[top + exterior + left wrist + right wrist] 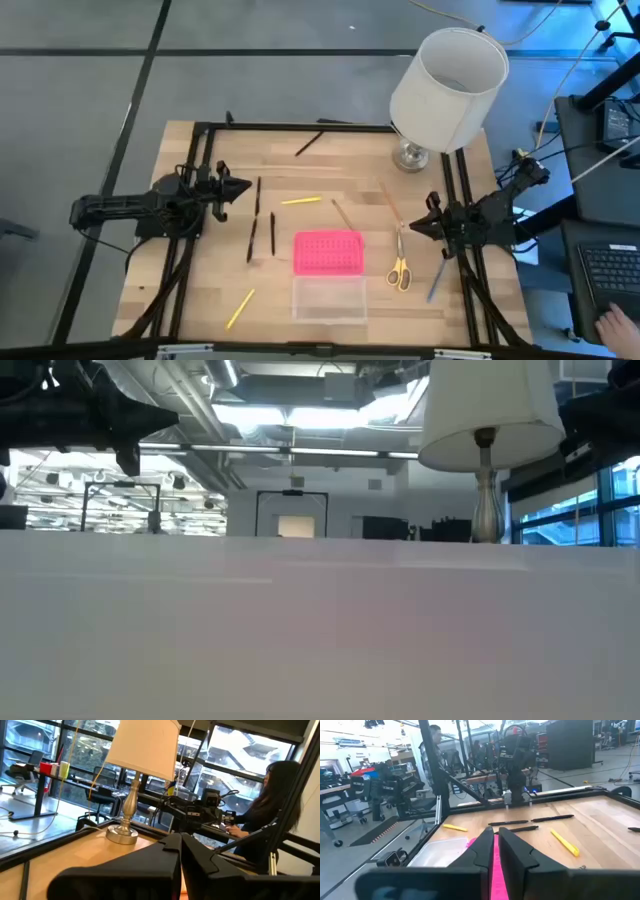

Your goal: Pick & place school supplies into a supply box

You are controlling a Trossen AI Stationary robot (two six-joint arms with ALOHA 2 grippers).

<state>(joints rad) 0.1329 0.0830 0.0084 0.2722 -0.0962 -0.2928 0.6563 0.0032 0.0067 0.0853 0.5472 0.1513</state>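
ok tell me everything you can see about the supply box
The supply box lies open and flat near the middle of the table's front half, between the two arms. It has two rectangular halves joined along one long edge: a bright pink lid with a dotted grid, on the far side, and a clear plastic base nearer the front edge. The base looks empty, with wood showing through. Only a brown pencil touches it and neither gripper is near. The right wrist view shows its pink edge and clear base beyond the fingers.

Even, bright overhead light is seen on the table (pixel 300 180); shadows are faint. In the low view, ceiling lights (pixel 290 410) glare and the foreground is washed to a pale blur. The left wrist view is backlit by windows (pixel 240 750), near fingers soft.
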